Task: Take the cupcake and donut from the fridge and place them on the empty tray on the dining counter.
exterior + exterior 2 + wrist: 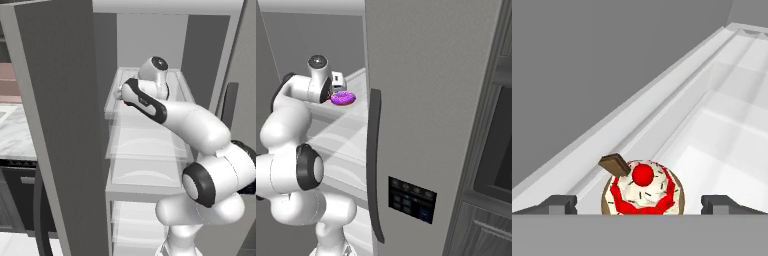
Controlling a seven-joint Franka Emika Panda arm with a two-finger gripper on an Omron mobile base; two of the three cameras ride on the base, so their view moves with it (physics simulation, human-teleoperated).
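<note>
The fridge (55, 125) is standing open, its grey door filling the nine o'clock side of the left base view and its other door, with a long dark handle (374, 165), taking up the middle of the right base view. The white arm (190, 125) is reaching from five o'clock up into the cabinet, over the translucent shelves (145, 145), toward the upper shelf. On that shelf the donut (343, 98), with its purple icing, is lying just beside the wrist, at about three o'clock of it in the right base view. The cupcake (643, 189) is sitting on the same shelf against the side rim, low in the hand view at six o'clock, with white frosting, red swirls, a red ball on top and a small brown piece leaning at eleven o'clock. The claw (639, 204) is standing wide apart, its two dark tips flanking the cupcake at nine and three o'clock, apparently not touching it. The step in hand seems to be the first pickup, the cupcake. The next move probably calls for easing forward a little so the tips sit around the wrapper, then closing gently, since the wrapper is small and the shelf rim is close on one side.
</note>
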